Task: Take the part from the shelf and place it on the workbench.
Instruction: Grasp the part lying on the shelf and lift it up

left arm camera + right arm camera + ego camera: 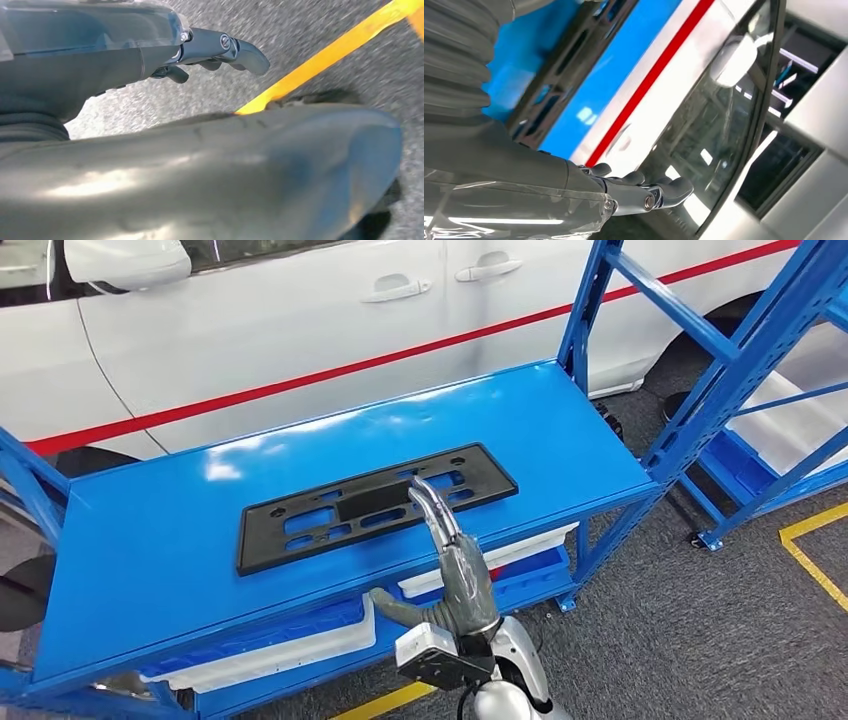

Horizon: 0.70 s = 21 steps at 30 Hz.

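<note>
- Nearest the head camera, the right robot hand (452,560) reaches up and forward from the bottom edge of the frame, fingers extended and apart, thumb splayed to the left, nothing held.
- Its fingertips (428,492) reach past the near edge of the part (375,505), a flat black slotted plate; whether they touch it or hover just above cannot be told.
- The part lies on the blue table (150,570), its long axis running left to right and tilted slightly, the right end farther away than the left.
- Most of the plate stretches to the left of the robot hand, which meets it right of centre, so a lift from this spot would likely be lopsided.
- The left robot hand (210,55) hangs over grey carpet beside a yellow floor line (320,60), fingers loosely curled and empty, well away from the part; the right arm is plainly the nearer one.
- A white car with a red stripe (300,380) stands beyond the table, and blue shelving (740,370) rises at the right.
</note>
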Each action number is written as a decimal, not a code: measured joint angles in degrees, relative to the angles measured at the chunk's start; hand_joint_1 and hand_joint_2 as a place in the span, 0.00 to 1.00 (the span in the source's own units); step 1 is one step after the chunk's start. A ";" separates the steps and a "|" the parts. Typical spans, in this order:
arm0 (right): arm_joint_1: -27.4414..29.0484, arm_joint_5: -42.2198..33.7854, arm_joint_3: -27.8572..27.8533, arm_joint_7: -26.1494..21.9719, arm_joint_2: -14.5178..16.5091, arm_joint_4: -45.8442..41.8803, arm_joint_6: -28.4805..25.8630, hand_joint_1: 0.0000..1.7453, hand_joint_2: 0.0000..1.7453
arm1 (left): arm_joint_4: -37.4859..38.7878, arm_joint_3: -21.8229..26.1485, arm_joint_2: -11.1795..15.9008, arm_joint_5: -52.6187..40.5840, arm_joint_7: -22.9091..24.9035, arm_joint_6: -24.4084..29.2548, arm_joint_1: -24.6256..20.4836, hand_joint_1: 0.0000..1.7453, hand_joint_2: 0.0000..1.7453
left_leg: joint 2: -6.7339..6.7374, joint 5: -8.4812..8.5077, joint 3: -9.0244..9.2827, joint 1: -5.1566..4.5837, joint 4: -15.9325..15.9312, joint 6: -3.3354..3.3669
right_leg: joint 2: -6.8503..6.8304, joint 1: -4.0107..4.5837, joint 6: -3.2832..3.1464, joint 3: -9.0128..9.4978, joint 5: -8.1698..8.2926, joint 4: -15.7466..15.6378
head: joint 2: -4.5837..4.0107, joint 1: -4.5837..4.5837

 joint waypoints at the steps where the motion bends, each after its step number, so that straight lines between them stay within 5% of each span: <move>1: -0.53 0.73 0.06 0.65 0.20 -0.05 1.06 0.00 1.00 | 0.00 0.04 0.07 0.56 -0.36 0.21 -0.03 0.00 0.00 | -0.03 0.05 0.04 -0.11 -0.24 0.21 | -0.01 -0.06 0.31 -0.07 0.07 -0.04 | 0.00 0.01; 4: -1.67 2.87 0.22 1.67 0.49 0.19 4.26 0.00 1.00 | 0.00 0.30 0.19 2.12 -1.24 0.51 0.06 0.00 0.00 | 0.01 0.70 0.39 0.13 -1.21 1.02 | -0.05 -0.19 1.23 -0.43 -0.80 1.02 | 0.00 0.04; 7: -2.33 4.75 0.46 1.91 0.51 1.18 5.89 0.00 1.00 | 0.00 0.61 0.20 2.98 -1.70 0.54 0.02 0.00 0.00 | 0.05 0.98 0.48 0.17 -1.58 1.36 | -0.11 -0.39 1.82 -4.21 -5.12 9.22 | 0.00 0.07; 9: -2.92 6.26 0.85 1.88 0.48 3.09 6.70 0.00 1.00 | 0.00 0.89 0.10 3.46 -1.95 0.47 0.10 0.00 0.00 | 0.08 0.95 0.46 0.11 -1.53 1.40 | -0.12 -0.45 1.95 -6.09 -5.72 12.81 | 0.00 0.07; 13: -4.02 8.43 1.46 1.89 0.36 6.86 7.28 0.00 1.00 | 0.00 1.22 -0.45 3.72 -2.47 0.16 0.14 0.00 0.00 | -0.05 0.71 0.39 -0.03 -1.16 1.04 | -0.19 -0.37 1.33 -1.47 -0.01 2.64 | 0.00 0.07; 18: -5.18 9.89 1.79 2.94 0.27 9.99 7.51 0.00 1.00 | 0.00 1.22 -0.66 3.64 -3.02 0.02 0.12 0.00 0.00 | -0.05 0.21 -0.24 -0.03 -0.50 -0.32 | -0.01 -0.15 -0.02 -0.44 0.67 -0.62 | 0.00 0.01; 21: -5.71 10.31 1.94 3.26 0.20 11.35 7.70 0.00 1.00 | 0.00 1.22 -0.68 3.68 -3.38 0.02 0.13 0.00 0.00 | -0.01 -3.76 -3.20 0.15 6.27 -0.98 | -0.17 -0.21 -0.82 -0.24 0.84 -0.97 | 0.00 -0.03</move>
